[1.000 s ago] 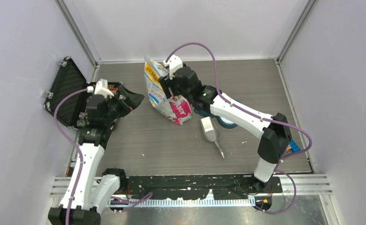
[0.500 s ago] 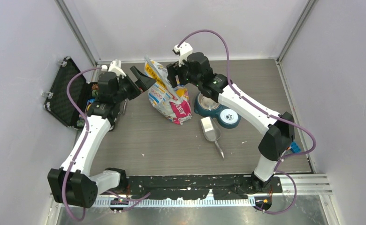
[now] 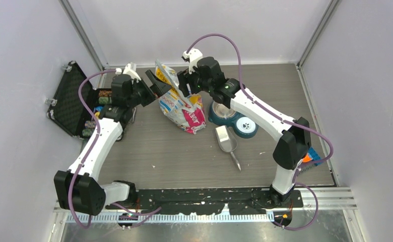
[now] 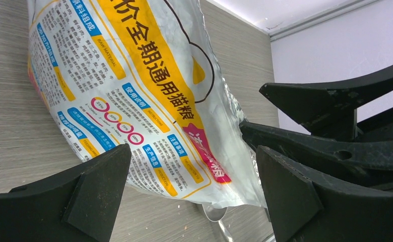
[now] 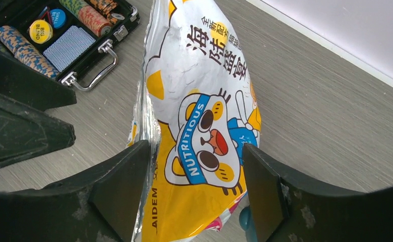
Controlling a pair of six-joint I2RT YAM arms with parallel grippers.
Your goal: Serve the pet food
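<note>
Two jaw pairs spread wide, left gripper and right gripper flanking the top of the upright bag; pet food itself hidden; bowl and scoop just right of the bag.

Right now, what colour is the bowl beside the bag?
The bowl is dark teal with a dark paw print on a white disc; top view.

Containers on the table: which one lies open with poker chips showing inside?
The black case at the table's left edge, lid raised, chip rows showing. The cat-food bag stands mid-table, and the teal pet bowl sits right of it.
</note>
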